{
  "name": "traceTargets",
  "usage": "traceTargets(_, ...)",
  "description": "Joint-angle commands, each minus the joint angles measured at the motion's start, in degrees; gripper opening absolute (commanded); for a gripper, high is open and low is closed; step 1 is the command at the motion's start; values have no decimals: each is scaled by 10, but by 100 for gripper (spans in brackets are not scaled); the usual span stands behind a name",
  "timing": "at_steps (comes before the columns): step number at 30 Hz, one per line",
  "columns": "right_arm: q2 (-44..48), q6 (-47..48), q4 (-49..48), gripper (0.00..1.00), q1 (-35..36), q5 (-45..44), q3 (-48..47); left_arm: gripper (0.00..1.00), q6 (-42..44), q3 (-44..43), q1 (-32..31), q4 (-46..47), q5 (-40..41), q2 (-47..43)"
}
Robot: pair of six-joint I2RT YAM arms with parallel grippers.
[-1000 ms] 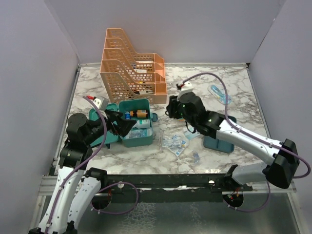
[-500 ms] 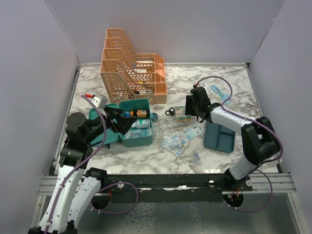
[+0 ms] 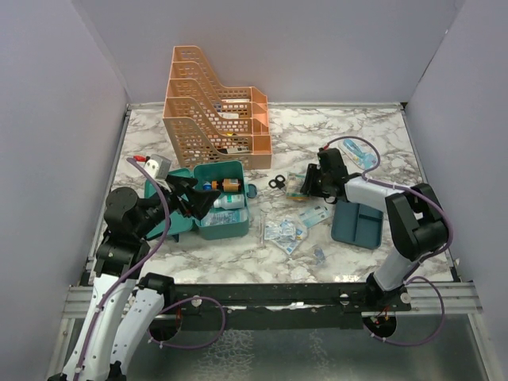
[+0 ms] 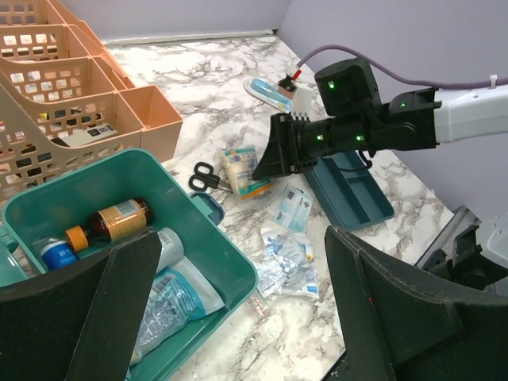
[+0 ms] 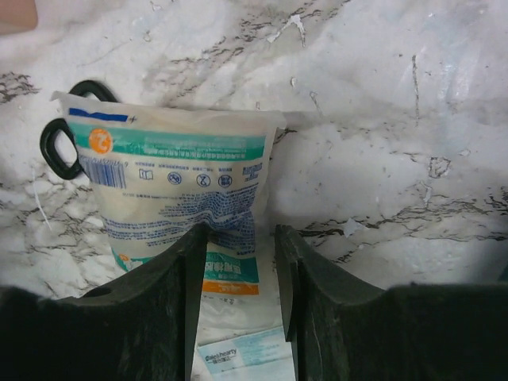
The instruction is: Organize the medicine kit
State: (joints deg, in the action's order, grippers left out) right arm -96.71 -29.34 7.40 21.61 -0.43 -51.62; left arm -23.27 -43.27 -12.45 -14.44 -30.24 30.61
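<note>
Left tool spread wide, empty, over medicine kit, right tool half-closed astride pouch, grip unclear

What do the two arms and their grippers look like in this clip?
Left arm and right arm: white links, bulky black joints, a purple cable looping along each. Left gripper and right gripper: two broad black fingers apiece. Green lights glow on the right wrist.

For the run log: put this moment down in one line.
left gripper open over kit | right gripper astride pouch beside scissors, grip unclear | tray outside kit
</note>
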Motion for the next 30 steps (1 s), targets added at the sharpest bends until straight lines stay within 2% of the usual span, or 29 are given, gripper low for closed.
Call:
traceTargets(1, -11, -23, -31, 37, -5, 43, 14, 88, -4, -11, 0, 12, 14, 7)
traceTargets(7, -3, -15, -24, 14, -5, 22, 17, 88, -9, -5, 0, 16, 22, 5)
traceTargets(10, 7, -9, -21, 5, -5, 18, 18, 88, -11, -3, 0, 17, 26, 3)
traceTargets(16, 42, -3, -27, 2, -5, 41, 23, 88, -23, -6, 0, 18, 19, 5)
traceTargets(23, 119, 10, -61, 1, -4, 142, 37, 88, -73, -14, 0, 22, 1, 32)
traceTargets(30, 189, 2, -109, 1, 10, 257, 40, 85, -168, 10, 0, 52, 14, 77)
